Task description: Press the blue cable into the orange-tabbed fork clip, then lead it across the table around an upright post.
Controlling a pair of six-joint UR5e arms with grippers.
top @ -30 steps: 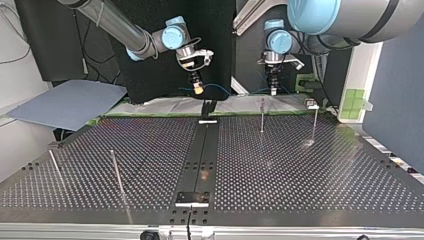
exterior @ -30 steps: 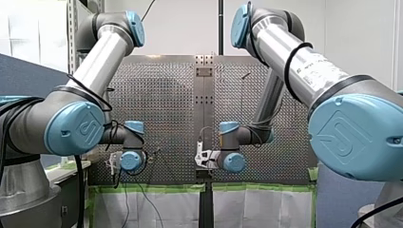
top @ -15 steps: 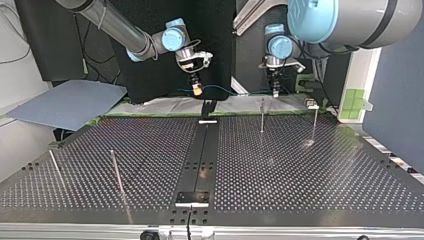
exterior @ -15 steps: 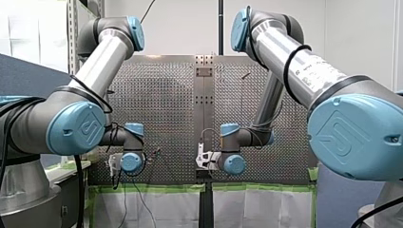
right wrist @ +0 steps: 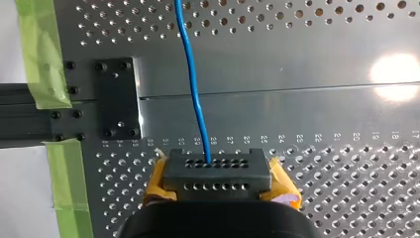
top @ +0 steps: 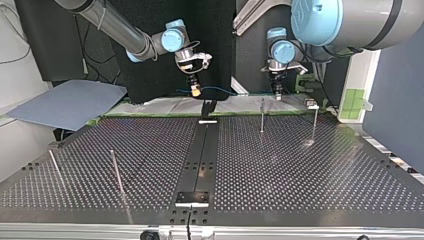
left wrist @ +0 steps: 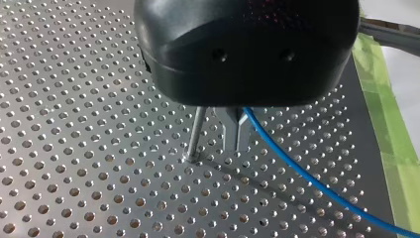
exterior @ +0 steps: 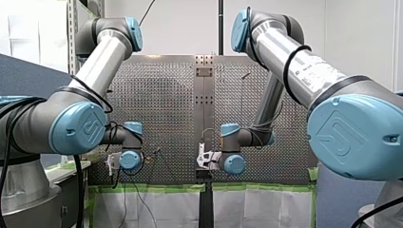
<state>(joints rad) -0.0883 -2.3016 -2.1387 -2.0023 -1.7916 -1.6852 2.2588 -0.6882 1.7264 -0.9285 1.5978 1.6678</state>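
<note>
The thin blue cable (right wrist: 195, 94) runs straight out from between the yellow pads of my right gripper (right wrist: 218, 171), which is shut on it above the table's plain middle strip. In the left wrist view my left gripper (left wrist: 236, 146) has its metal fingers shut on the same blue cable (left wrist: 307, 181), right beside an upright post (left wrist: 195, 136). In the top view the blue cable (top: 235, 91) sags between my right gripper (top: 196, 90) and my left gripper (top: 276, 93) near the table's far edge. No orange-tabbed clip can be made out.
In the top view two posts (top: 262, 115) (top: 314, 124) stand at the far right, two more (top: 116, 172) (top: 55, 167) at the near left. A small pale fixture (top: 312, 105) sits at the far right edge. Green tape (right wrist: 37, 54) lines the table edge.
My left gripper has shifted a little toward the top view's right and slightly lower with the cable. My right gripper has barely moved.
</note>
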